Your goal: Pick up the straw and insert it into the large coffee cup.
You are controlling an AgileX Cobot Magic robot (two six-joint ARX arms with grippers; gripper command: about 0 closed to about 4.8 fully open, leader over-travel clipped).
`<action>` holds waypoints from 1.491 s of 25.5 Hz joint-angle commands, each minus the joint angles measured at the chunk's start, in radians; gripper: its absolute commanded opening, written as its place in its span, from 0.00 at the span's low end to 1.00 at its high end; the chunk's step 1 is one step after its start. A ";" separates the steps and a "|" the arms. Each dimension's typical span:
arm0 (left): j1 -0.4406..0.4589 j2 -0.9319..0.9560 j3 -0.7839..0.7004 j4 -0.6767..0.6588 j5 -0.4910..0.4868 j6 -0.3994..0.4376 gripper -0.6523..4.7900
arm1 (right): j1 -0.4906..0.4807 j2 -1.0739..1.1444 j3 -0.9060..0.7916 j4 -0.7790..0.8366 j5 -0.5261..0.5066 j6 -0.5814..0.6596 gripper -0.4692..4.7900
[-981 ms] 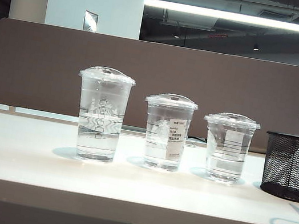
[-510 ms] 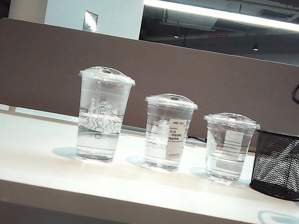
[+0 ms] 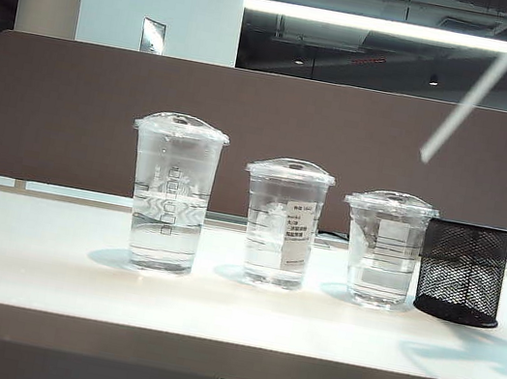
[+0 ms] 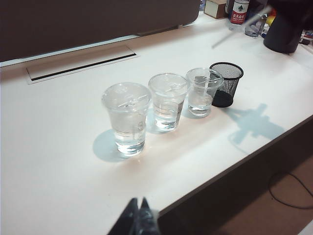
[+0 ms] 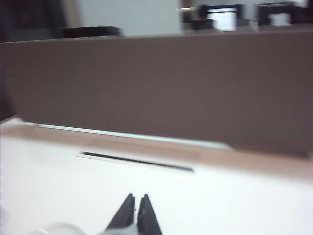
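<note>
Straw (image 3: 471,98) tilted in air upper right, w/ large coffee cup (image 3: 171,193) far left.

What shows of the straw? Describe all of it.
The straw is a long, thin, straight whitish tube, plastic by its look, blurred. It hangs tilted in the air, its lower end free, high above the shortest cup, touching no cup. Its upper end runs to the right gripper at the exterior view's top right, jaws shut. The left gripper, jaws shut, is held high above the table's near edge, away from it.
</note>
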 commanded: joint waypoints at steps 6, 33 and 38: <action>0.001 0.001 0.002 0.006 0.004 0.008 0.11 | 0.197 0.197 0.570 -0.492 -0.107 -0.097 0.10; 0.001 0.002 0.001 -0.018 -0.003 0.007 0.11 | 0.505 0.600 0.737 -0.600 -0.111 -0.119 0.10; 0.001 0.002 0.001 -0.018 -0.003 0.007 0.11 | 0.506 0.691 0.737 -0.552 -0.111 -0.119 0.29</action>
